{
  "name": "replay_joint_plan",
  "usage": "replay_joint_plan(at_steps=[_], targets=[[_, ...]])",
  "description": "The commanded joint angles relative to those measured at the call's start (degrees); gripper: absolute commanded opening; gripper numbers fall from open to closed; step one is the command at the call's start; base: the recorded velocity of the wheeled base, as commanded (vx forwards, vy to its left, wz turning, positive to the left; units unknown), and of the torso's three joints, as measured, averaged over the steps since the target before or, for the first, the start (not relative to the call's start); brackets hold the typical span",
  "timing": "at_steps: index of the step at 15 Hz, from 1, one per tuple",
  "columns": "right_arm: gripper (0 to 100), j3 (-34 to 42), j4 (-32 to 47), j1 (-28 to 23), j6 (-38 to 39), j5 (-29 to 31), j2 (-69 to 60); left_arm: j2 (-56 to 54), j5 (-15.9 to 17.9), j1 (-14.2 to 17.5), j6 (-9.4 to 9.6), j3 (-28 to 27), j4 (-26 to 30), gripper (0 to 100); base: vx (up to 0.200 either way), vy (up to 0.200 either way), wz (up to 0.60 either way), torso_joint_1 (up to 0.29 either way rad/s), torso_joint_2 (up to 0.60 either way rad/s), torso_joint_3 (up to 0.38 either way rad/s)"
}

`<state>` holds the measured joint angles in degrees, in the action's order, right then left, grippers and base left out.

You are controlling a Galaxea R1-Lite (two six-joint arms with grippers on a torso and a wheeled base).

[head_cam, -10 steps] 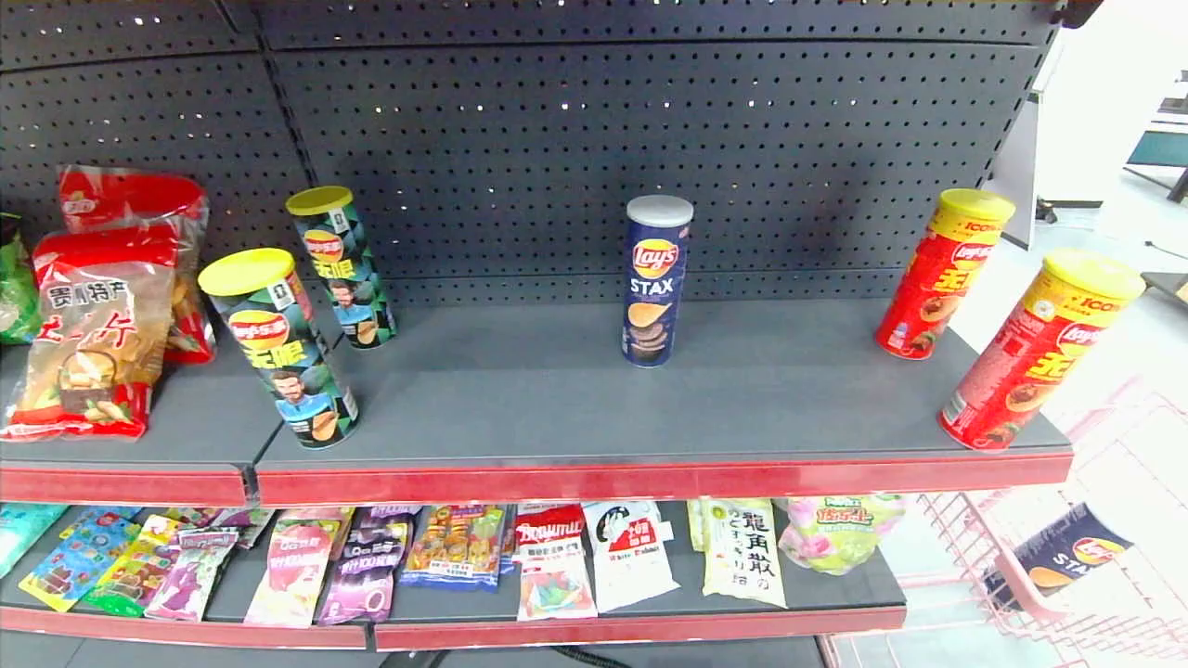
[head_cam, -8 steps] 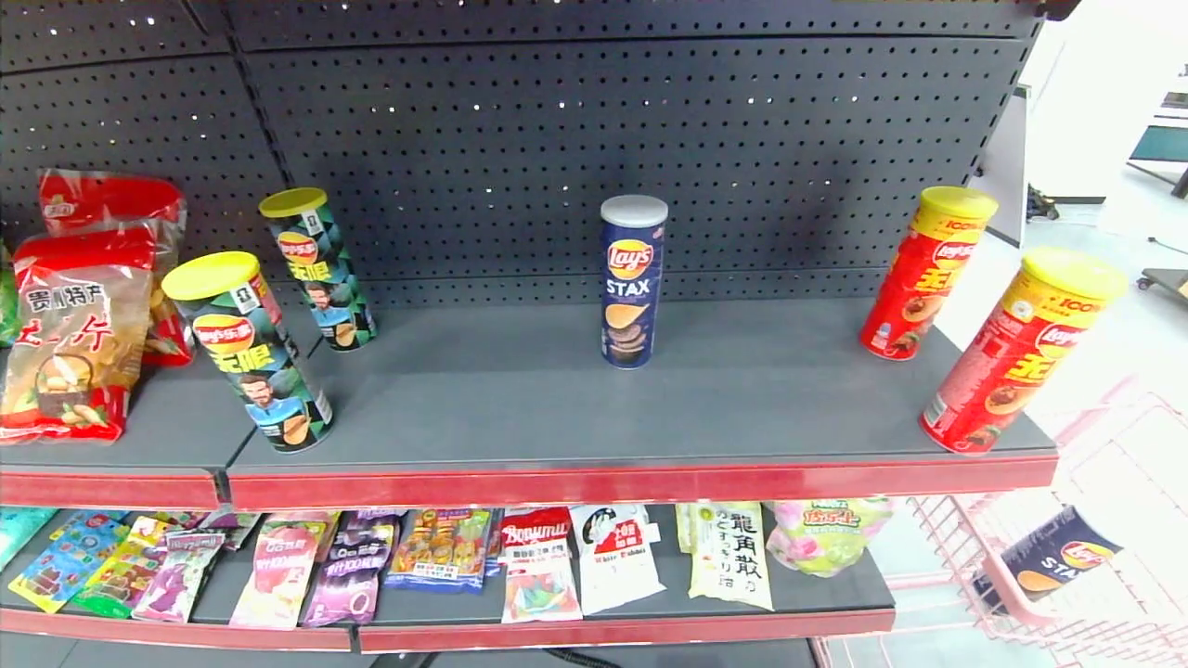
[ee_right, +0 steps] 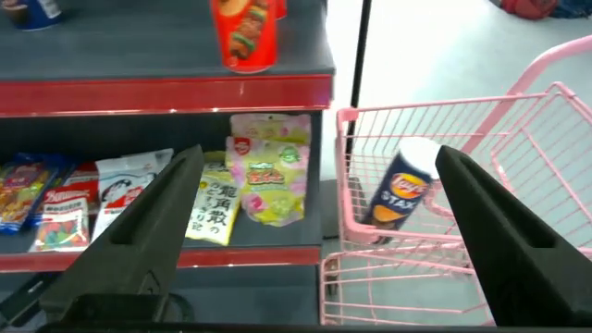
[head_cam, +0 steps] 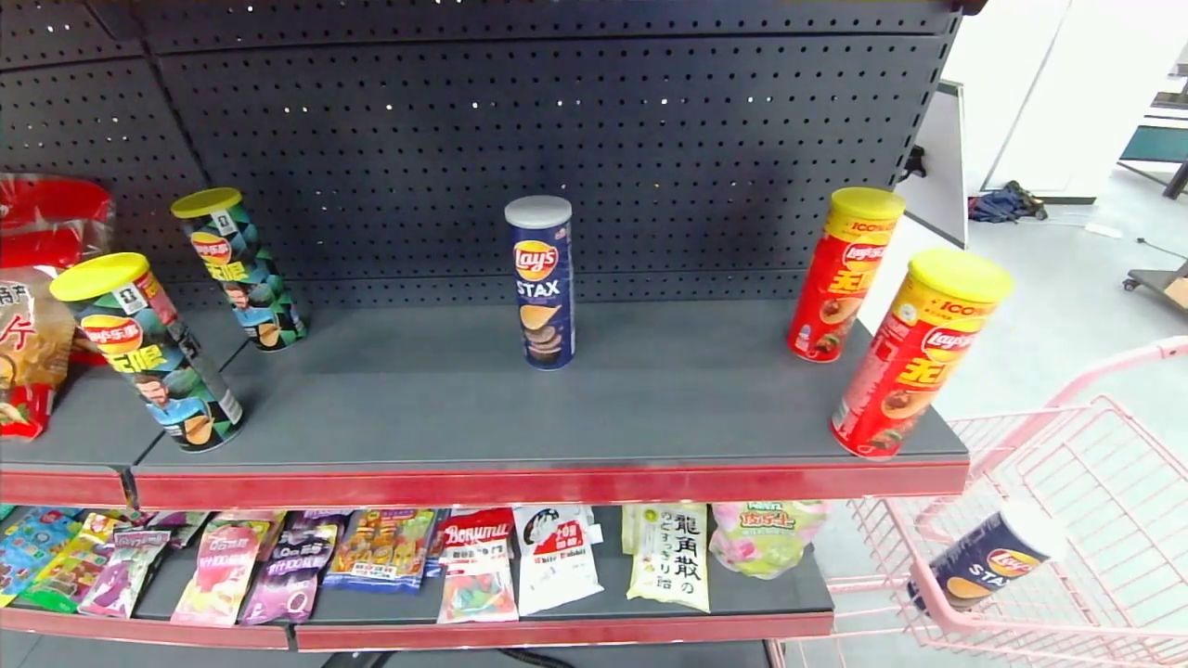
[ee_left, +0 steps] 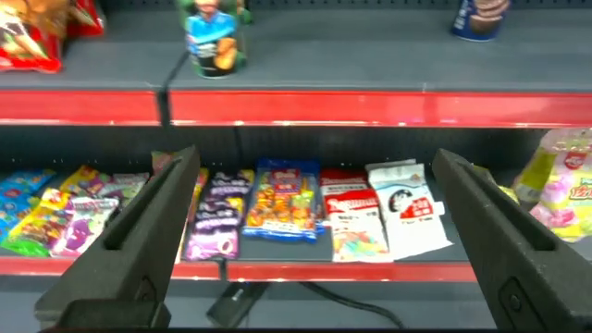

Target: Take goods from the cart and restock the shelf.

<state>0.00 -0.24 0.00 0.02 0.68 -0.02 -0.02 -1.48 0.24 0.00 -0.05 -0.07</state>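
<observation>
A blue can (head_cam: 982,562) lies on its side in the pink cart (head_cam: 1086,379), which sits low beside the right end of the shelf (head_cam: 557,417). On that shelf a second blue can (head_cam: 541,278) stands upright in the middle. Red cans (head_cam: 914,357) are to its right and green-patterned cans (head_cam: 148,353) to its left (all yellow-lidded). The left claw (ee_left: 314,159) is spread wide, holding nothing, facing snack packets (ee_left: 287,199) on the lower shelf (ee_left: 370,271). The right claw (ee_right: 321,155) is spread and empty too — the cart's can shows between its fingers.
</observation>
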Motion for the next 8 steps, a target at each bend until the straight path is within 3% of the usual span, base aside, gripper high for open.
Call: replay_joint_plan(at_steps=[1,8], targets=[[100,0.0,-0.02,0.0,0.06,0.02,0.02,0.02,-0.02,0.02,0.0,0.05,-0.1,100,0.0,-0.2,0.0,0.002,0.0,0.022],[100,0.0,-0.02,0.0,0.06,0.02,0.02,0.02,-0.02,0.02,0.0,0.05,-0.01,100,0.0,-0.2,0.0,0.002,0.0,0.005]])
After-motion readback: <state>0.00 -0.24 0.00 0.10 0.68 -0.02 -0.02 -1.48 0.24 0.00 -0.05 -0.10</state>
